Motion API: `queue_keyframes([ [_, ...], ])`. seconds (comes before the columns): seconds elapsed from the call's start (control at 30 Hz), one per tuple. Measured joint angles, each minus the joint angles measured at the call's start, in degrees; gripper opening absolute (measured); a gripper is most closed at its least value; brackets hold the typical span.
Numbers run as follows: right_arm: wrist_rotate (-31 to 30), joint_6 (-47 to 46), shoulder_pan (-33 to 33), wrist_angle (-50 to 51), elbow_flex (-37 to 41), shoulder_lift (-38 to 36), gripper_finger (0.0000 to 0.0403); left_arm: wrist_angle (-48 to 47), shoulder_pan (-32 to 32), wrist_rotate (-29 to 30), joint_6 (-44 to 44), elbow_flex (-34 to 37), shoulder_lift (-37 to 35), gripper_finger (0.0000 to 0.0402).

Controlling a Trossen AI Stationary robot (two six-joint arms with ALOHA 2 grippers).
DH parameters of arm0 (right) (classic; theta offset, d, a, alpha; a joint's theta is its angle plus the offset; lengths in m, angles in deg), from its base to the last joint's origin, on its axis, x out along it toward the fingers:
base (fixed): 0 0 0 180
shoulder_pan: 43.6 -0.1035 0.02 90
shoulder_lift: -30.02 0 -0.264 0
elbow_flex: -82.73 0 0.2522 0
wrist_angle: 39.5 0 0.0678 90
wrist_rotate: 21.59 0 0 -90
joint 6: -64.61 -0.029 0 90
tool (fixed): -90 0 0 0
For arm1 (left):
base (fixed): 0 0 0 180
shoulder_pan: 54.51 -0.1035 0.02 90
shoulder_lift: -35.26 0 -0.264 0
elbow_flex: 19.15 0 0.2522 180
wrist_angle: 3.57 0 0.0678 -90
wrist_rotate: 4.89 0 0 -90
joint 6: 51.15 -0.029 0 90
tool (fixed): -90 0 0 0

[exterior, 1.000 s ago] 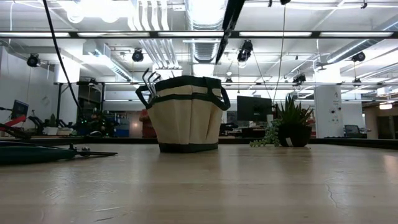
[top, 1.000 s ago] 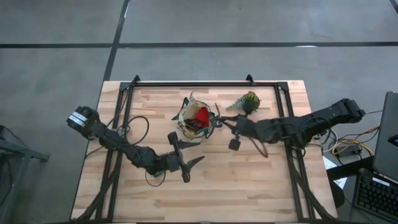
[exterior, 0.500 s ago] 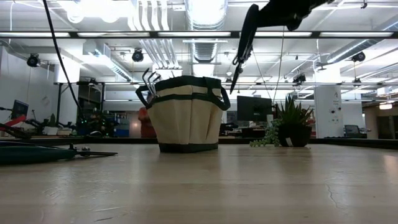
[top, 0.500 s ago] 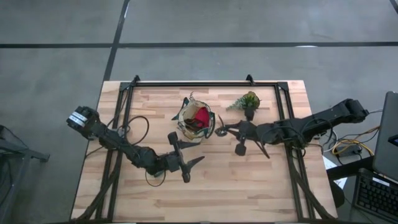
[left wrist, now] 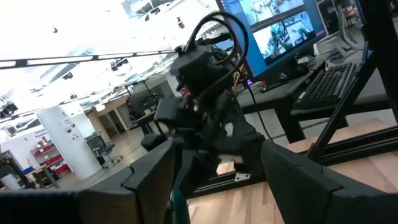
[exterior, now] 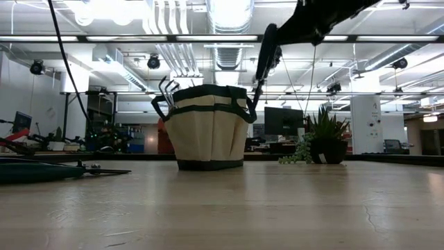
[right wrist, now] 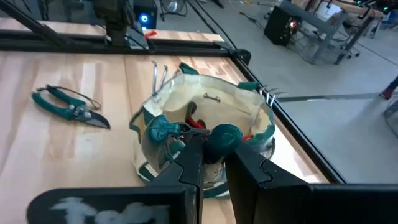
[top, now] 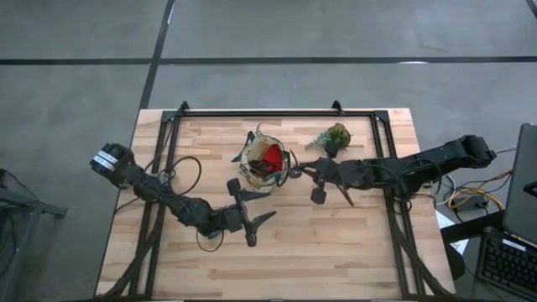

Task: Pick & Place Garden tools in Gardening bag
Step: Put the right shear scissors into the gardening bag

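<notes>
I have the right claw (right wrist: 208, 163) raised above the tabletop (top: 336, 243), just right of the gardening bag (top: 265, 165), and its fingers are clamped together on the green handles of a pair of pruning shears (right wrist: 211, 138). In the low view those shears (exterior: 264, 59) hang tilted from the claw, blade tip down, right at the bag's right rim (exterior: 244, 104). From overhead the right claw (top: 304, 172) sits close against that same edge of the bag.

The bag stands upright in the middle of the far half of the tabletop. Inside it I can see a red piece (top: 269, 157), and the metal tines of a rake (exterior: 166, 86) poke up above its left rim. In the right wrist view the bag's tan interior (right wrist: 205, 102) and dark green trim are directly under the held shears.

A 2nd pair of green-handled shears (right wrist: 71, 107) lies flat on the tabletop beside the bag, well apart from it.

My left arm waits at the near left, raised well above the tabletop; its claw (top: 252, 220) is spread wide apart and holds nothing. In the left wrist view its 2 fingers (left wrist: 155, 177) frame the other arm farther off.

A small green potted plant (top: 332, 138) stands right of the bag, near the far edge.
</notes>
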Motion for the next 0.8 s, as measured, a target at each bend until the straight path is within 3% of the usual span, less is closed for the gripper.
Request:
queue_keyframes([
  [0.27,1.3,4.0,2.3,-4.9,-0.9,4.7,0.0036,0.0,0.0,-0.5,0.6,0.1,0.0,0.0243],
  [0.8,2.7,4.9,2.3,-4.7,-3.1,4.1,0.0038,0.0,0.0,-0.5,0.7,0.4,0.0,0.0243],
])
